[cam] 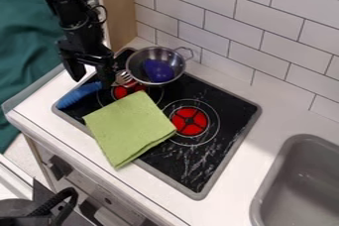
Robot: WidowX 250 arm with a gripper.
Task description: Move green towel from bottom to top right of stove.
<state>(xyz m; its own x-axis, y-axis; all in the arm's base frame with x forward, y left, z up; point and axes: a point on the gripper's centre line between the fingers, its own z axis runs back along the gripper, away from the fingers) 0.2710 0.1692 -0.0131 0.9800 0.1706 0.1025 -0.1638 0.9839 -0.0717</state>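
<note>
Toy kitchen, stove [232,143] with red burners, grey sink [275,190], white tiled wall [198,14]

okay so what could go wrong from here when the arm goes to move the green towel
The gripper hangs close to the blue item and the metal pan, so a low sideways swing might knock either one. The green towel looks folded, so a pinch may catch just one layer and let it unfold.

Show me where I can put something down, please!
There's free white counter between the stovetop and gray sink, and bare stovetop right of the rightmost red burner. The stovetop's left side is crowded: green towel, metal pot, blue thing, gripper.
</note>
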